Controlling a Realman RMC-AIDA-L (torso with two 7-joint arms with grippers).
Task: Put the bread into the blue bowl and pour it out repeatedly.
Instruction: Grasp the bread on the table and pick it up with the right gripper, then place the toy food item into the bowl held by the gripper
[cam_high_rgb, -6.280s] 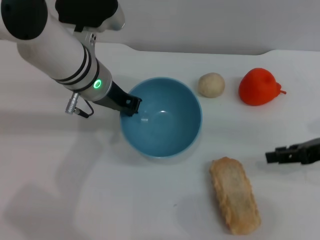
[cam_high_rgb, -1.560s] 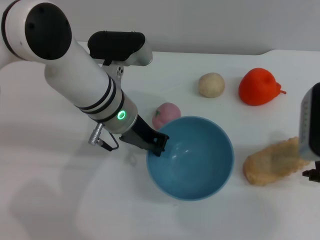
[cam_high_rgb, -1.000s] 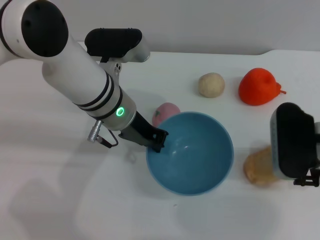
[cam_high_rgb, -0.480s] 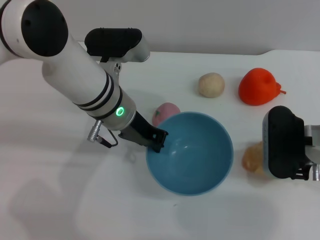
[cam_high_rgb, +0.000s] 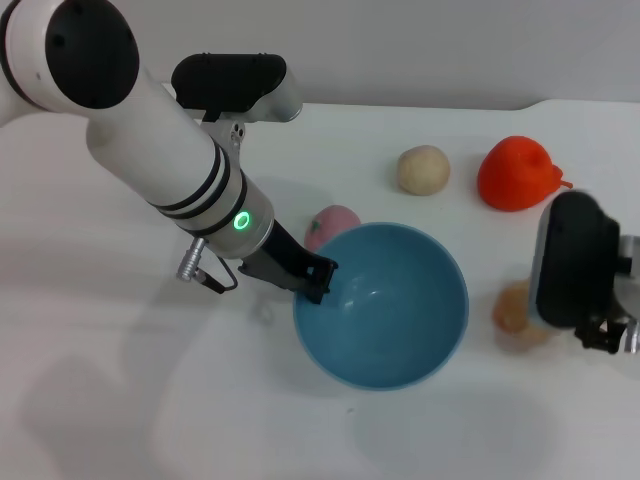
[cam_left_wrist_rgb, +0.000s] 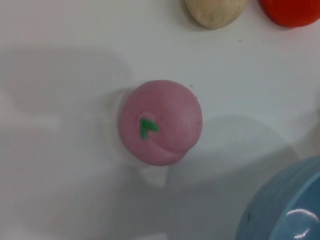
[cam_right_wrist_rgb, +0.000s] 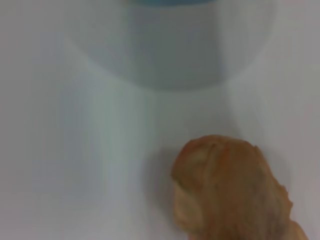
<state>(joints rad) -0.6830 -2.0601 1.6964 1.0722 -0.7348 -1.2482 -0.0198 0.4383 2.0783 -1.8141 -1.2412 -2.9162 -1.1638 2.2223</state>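
Bowl (cam_high_rgb: 385, 310) empty, its rim pinched by the left gripper (cam_high_rgb: 318, 280); bread (cam_high_rgb: 515, 315) under the right gripper (cam_high_rgb: 600, 335), grip unclear, not yet dropped in

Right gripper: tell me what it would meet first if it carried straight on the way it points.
Most likely the bread, lying just under the right gripper beside the blue bowl; its fingers are hidden, so depth is uncertain.

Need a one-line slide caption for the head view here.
Left hand grips the blue bowl by its rim while the right arm hangs over the bread beside it.
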